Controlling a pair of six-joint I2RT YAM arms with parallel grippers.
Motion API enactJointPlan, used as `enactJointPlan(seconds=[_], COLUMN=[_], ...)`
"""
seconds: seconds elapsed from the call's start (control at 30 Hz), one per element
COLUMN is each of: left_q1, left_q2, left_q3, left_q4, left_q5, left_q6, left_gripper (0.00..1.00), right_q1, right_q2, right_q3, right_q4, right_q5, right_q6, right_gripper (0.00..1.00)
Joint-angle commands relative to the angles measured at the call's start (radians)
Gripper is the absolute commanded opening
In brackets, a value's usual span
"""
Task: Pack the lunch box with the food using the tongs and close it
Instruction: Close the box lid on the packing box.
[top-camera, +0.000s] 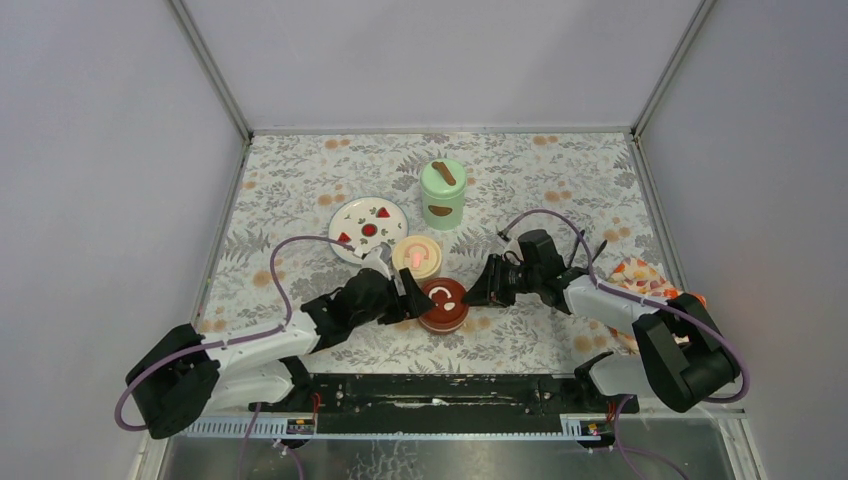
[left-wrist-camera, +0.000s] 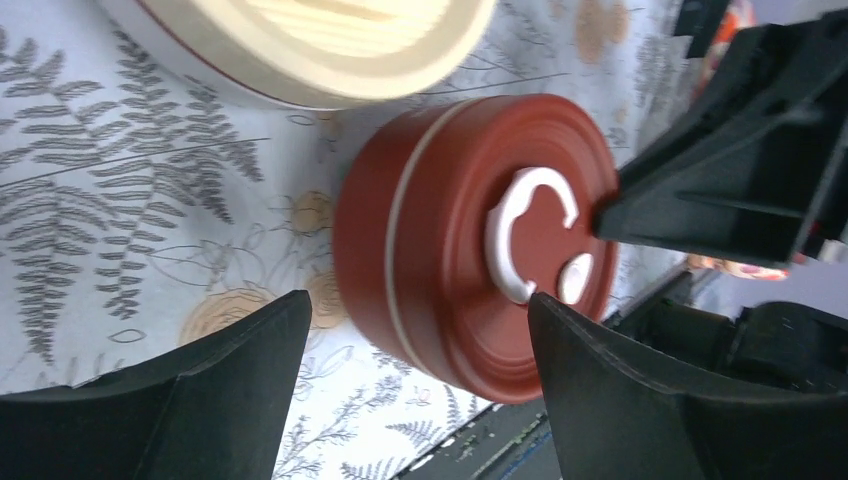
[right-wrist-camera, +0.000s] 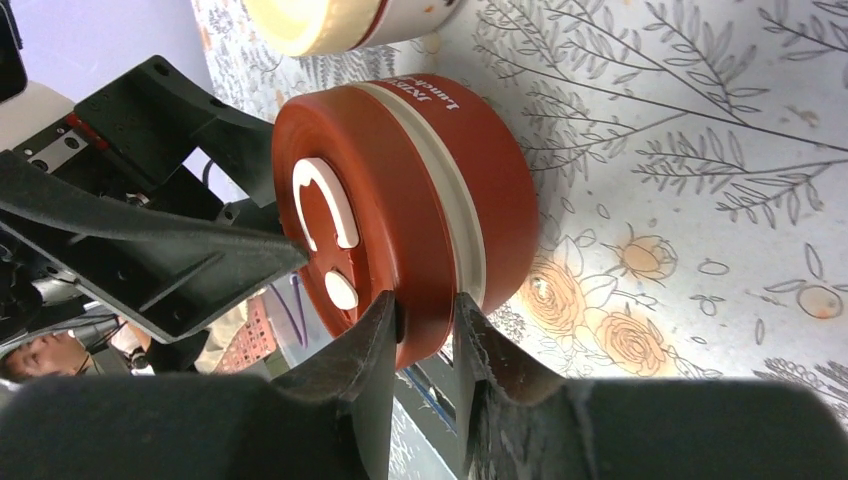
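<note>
L gripper: released, jaws wide round red-lidded bowl.
R gripper: lid rim pinched at 3 o'clock.
Tip: lid to be pressed flat, evenly.

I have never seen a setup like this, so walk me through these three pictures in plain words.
Two robot arms are bolted to a flowered table. One picture looks down from above; the other two come from cameras on each wrist. On the table stand a mint-green jar, a white plate, a cream-lidded bowl and a dark-red-lidded bowl. The right gripper pinches the edge of the red lid. The left gripper is open, its fingers either side of that bowl without touching it.
</note>
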Motion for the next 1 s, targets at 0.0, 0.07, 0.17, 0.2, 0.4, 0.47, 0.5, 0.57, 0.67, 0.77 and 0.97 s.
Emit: enactJointPlan(seconds=[0.0, 0.07, 0.17, 0.2, 0.4, 0.47, 0.5, 0.57, 0.67, 0.77, 0.97], left_q1=[-0.006, -0.007, -0.006, -0.005, -0.003, -0.004, -0.003, -0.004, -0.003, -0.004, -0.005], left_q2=[-0.059, -0.073, -0.075, -0.069, 0.048, 0.098, 0.124, 0.171, 0.229, 0.230, 0.205], left_q3=[-0.035, -0.052, -0.080, -0.085, -0.107, -0.111, -0.112, -0.109, -0.111, -0.115, -0.044], left_q4=[0.173, 0.204, 0.256, 0.268, 0.433, 0.497, 0.525, 0.564, 0.604, 0.589, 0.360], left_q5=[0.033, 0.041, 0.052, 0.057, 0.138, 0.163, 0.174, 0.191, 0.206, 0.190, 0.105], left_q6=[-0.009, -0.009, -0.015, -0.020, -0.082, -0.112, -0.123, -0.139, -0.164, -0.166, -0.102], left_gripper=[0.88, 0.88, 0.89, 0.90, 0.90, 0.90, 0.91, 0.91, 0.91, 0.91, 0.82], right_q1=[0.009, 0.008, 0.007, 0.008, 0.008, 0.008, 0.008, 0.008, 0.007, 0.007, 0.015], right_q2=[-0.015, -0.011, -0.009, -0.012, -0.043, -0.046, -0.048, -0.044, -0.035, -0.049, -0.111], right_q3=[0.011, 0.007, 0.007, 0.012, 0.044, 0.037, 0.027, 0.008, -0.012, -0.018, 0.059], right_q4=[0.119, 0.134, 0.132, 0.108, 0.018, 0.038, 0.062, 0.128, 0.205, 0.217, 0.010], right_q5=[-0.096, -0.104, -0.096, -0.080, -0.048, -0.063, -0.073, -0.105, -0.144, -0.149, -0.038], right_q6=[0.026, 0.037, 0.038, 0.023, -0.032, -0.021, -0.006, 0.033, 0.077, 0.086, -0.050], right_gripper=[0.08, 0.07, 0.06, 0.06, 0.06, 0.06, 0.06, 0.05, 0.05, 0.05, 0.06])
